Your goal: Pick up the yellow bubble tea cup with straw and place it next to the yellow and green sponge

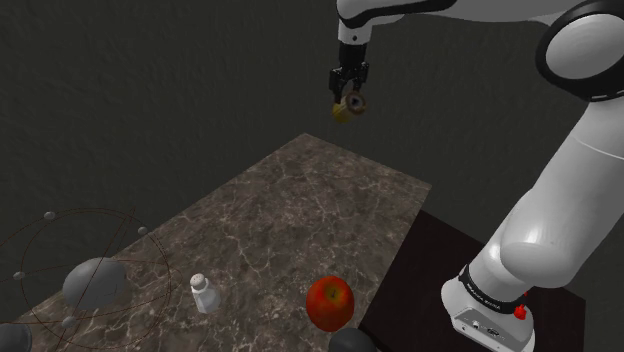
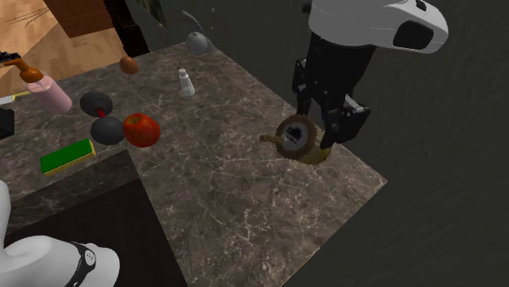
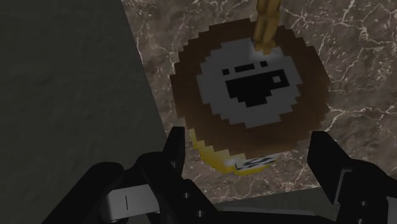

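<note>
The bubble tea cup (image 2: 302, 139) is off the table and up in the air, hanging over the far end of the marble table (image 2: 236, 196), close to its edge. So the pick-up looks done to me; the carry and the setting-down are what's left. The cup isn't upright, as far as I can judge. It's tipped, its brown lid with the grey label turned up toward the hand and the yellow body below. The long axis leans well over, with the straw (image 2: 269, 139) poking out to the second exterior view's left.

The black gripper (image 2: 322, 130) has it clasped, one finger on each side of the body just under the lid.

The yellow and green sponge (image 2: 68, 155) lies flat at the other end, well apart from the cup and past the red apple (image 2: 141, 130).
</note>
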